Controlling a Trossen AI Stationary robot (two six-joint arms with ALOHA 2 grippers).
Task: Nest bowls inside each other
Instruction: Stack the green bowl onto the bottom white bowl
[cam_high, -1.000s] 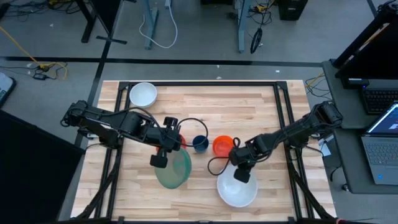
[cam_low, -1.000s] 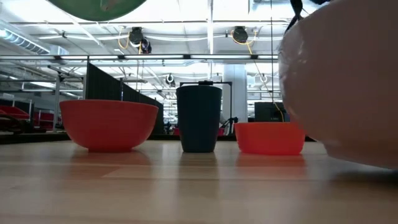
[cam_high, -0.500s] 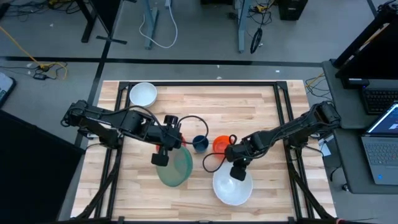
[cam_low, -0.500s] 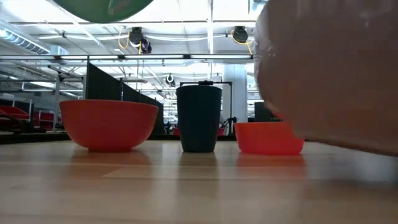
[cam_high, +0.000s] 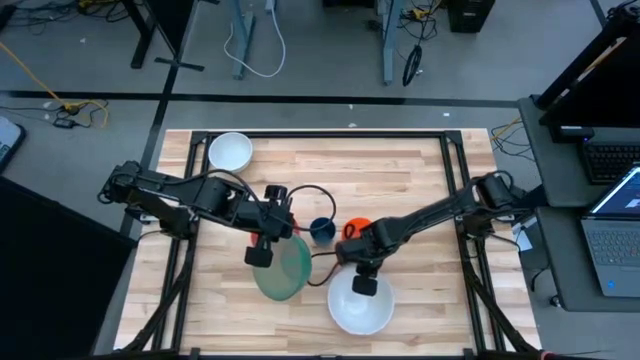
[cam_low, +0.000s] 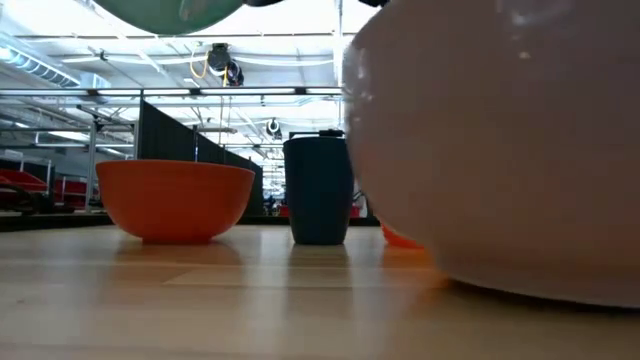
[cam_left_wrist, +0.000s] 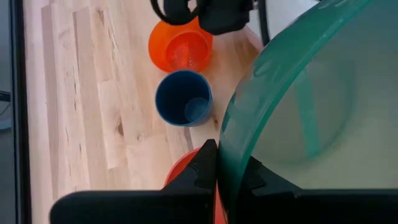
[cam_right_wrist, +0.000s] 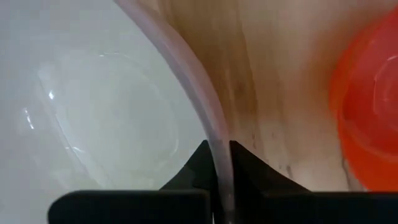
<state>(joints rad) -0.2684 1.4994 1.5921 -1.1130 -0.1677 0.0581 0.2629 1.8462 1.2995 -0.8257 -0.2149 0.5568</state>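
Note:
My left gripper (cam_high: 263, 250) is shut on the large green bowl (cam_high: 282, 270), which hangs high above the table (cam_low: 165, 12). My right gripper (cam_high: 365, 284) is shut on the large white bowl (cam_high: 360, 308), which fills the right of the low view (cam_low: 500, 150). Between the arms stand the red bowl (cam_low: 175, 198), the dark blue cup-like bowl (cam_high: 322, 231) and the small orange bowl (cam_high: 354, 229), each on its base. A small white bowl (cam_high: 230, 152) sits at the far left. My left gripper pinches the green bowl's rim (cam_left_wrist: 231, 134), one finger inside and one outside, coming from above at a slant. The bowl is lifted clear and tilted. My right gripper pinches the white bowl's far rim (cam_right_wrist: 210, 140), one finger inside and one outside, pointing steeply down. The bowl is mouth up and low at the table; whether its base touches the wood, I cannot tell.
A black frame rail (cam_high: 320, 135) runs around the wooden table. A black cable loop (cam_high: 305, 195) of my left arm hangs over the blue bowl. Bare wood lies along the far edge and at the near left corner (cam_high: 200, 310).
My right gripper has moved toward the table's left edge with the white bowl, rolling its wrist a little. The bowl has come closer to the green bowl and now hides most of the orange bowl in the low view. The left arm has stayed still.

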